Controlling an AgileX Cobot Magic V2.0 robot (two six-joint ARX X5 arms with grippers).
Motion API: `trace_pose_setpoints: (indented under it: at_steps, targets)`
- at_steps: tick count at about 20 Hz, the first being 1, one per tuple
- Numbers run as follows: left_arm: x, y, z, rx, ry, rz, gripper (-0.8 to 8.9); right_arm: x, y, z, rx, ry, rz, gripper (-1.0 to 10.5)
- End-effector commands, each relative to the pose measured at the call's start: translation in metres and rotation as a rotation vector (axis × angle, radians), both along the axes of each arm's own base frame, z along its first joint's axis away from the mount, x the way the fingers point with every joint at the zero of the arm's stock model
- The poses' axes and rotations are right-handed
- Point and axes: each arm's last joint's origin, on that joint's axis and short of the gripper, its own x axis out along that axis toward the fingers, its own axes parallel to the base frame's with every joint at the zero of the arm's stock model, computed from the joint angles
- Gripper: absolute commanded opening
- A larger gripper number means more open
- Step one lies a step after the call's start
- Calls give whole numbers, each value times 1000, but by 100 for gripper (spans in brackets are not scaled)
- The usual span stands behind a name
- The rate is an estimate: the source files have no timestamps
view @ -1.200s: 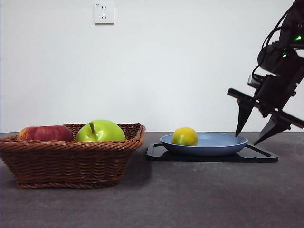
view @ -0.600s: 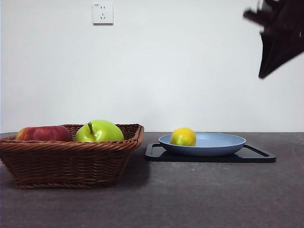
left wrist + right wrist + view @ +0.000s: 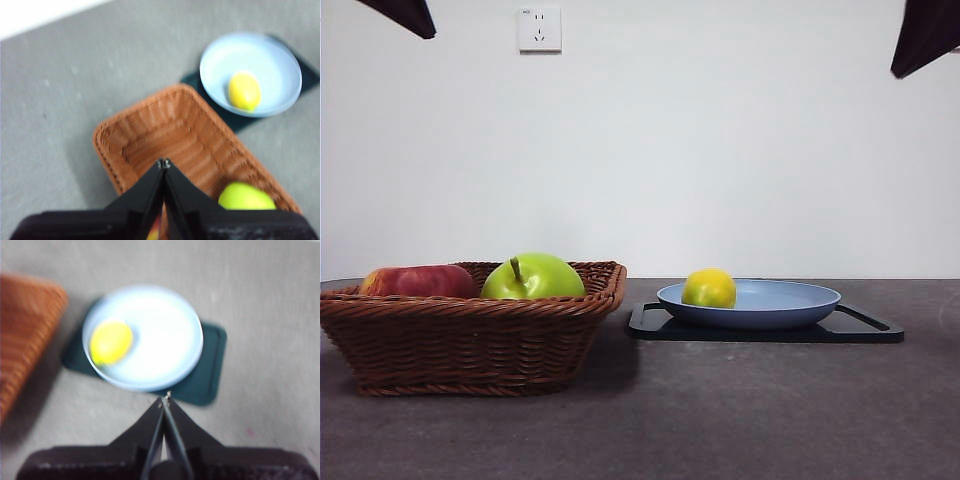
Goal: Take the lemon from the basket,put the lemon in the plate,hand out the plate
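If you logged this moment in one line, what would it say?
lemon: in plate | plate: on tray | left gripper: shut, above basket | right gripper: shut, above plate

A brown woven basket with a braided rim holds a bright green apple and a red, faintly streaked apple. The lemon is yellow with a slight green tinge, in a matte light blue plate on a black tray. The worktop is dark grey, the wall white.
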Motion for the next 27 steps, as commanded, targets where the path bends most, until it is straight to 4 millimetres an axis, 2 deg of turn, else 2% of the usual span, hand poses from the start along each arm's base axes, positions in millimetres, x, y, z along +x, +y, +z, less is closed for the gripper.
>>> trace_pose_setpoints:
  at_steps: [1, 4, 6, 8, 10, 23, 25, 27]
  targets:
    - [-17, 6, -21, -79, -81, 29, 6, -17, -7, -11, 69, -125, -3, 2]
    - [-52, 17, -57, -172, -172, 59, 6, -40, -18, -34, 141, -274, -2, 2]
    - [-73, 24, -76, -219, -204, 72, 6, -50, -24, -46, 176, -311, -7, 3]
    - [-87, 29, -86, -251, -191, 86, 6, -54, -25, -46, 195, -317, -11, 3]
    - [-92, 31, -89, -250, -146, 95, 7, -54, -26, -46, 194, -318, -13, 3]
    - [-88, 29, -91, -243, -129, 93, 8, -54, -25, -46, 193, -317, -13, 3]
    - [-101, 34, -85, -249, -188, 98, 8, -54, -25, -46, 194, -317, -12, 3]
    - [-123, 44, -81, -204, -278, 94, 8, -54, -26, -46, 193, -317, -14, 3]
